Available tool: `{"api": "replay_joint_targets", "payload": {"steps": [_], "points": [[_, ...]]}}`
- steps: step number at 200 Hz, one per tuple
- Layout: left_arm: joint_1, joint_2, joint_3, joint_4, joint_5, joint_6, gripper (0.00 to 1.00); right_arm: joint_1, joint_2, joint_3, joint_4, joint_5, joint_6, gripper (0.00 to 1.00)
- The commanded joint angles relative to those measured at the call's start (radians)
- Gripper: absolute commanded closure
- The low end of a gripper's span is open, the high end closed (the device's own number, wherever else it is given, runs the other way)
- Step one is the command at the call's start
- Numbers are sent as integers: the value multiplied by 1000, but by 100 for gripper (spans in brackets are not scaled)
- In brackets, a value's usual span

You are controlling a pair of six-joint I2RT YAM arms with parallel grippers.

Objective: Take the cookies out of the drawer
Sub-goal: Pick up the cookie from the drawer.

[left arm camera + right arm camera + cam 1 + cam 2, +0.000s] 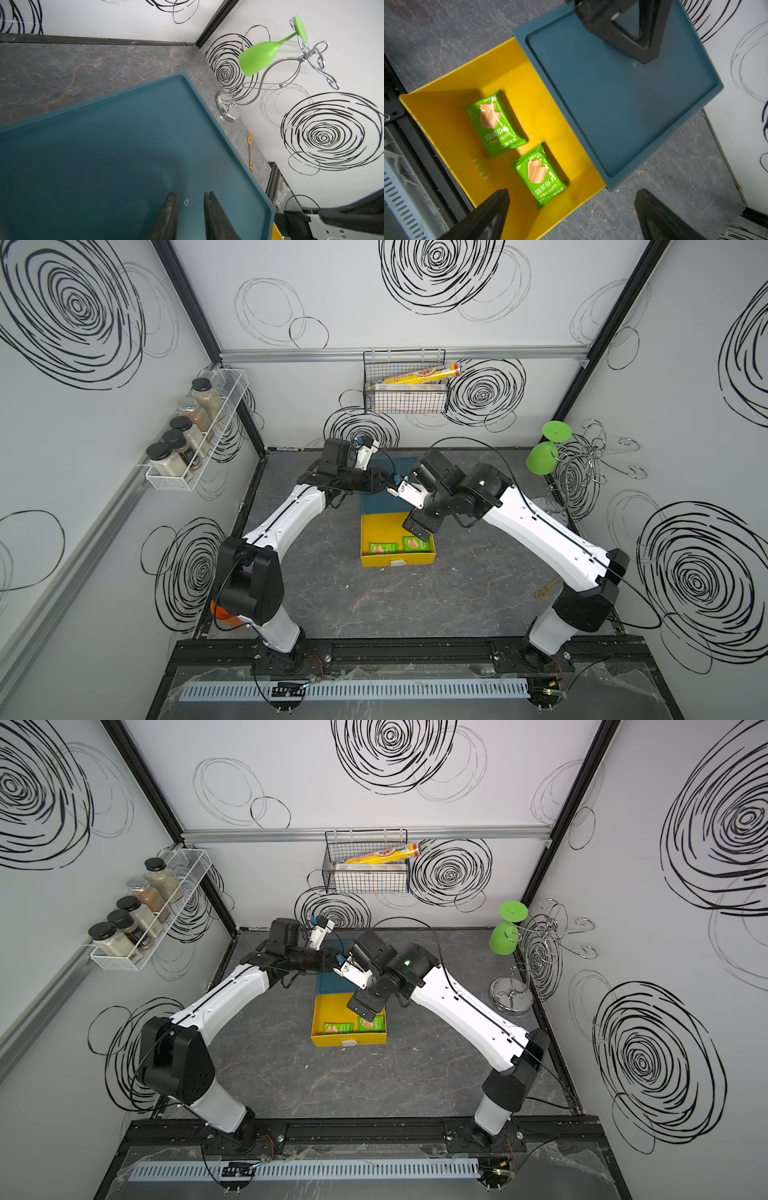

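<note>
Materials and finishes
The cookies (496, 122) have glossy green film wrappers; the drawer (446, 124) is smooth yellow plastic; its teal housing (612, 104) is matt plastic; the surface (446, 31) resembles veined grey stone.

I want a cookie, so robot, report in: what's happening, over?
Right gripper wide open, empty, above the yellow drawer. Left gripper slightly open, empty, over the teal cabinet top. Two green cookie packets in the drawer, untouched. Nothing blocking them.
</note>
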Motion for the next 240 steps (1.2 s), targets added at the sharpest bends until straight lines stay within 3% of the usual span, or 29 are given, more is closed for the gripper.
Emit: {"api": "replay_joint_targets", "payload": {"steps": [1, 143, 240], "points": [[16, 3, -20, 1, 3, 8, 71, 0, 18, -22, -22, -21, -14, 3], [16, 31, -23, 2, -20, 14, 70, 0, 33, -179, 4, -117, -42, 14], [16, 31, -13, -7, -24, 20, 70, 52, 107, -137, 0, -123, -60, 17]]}}
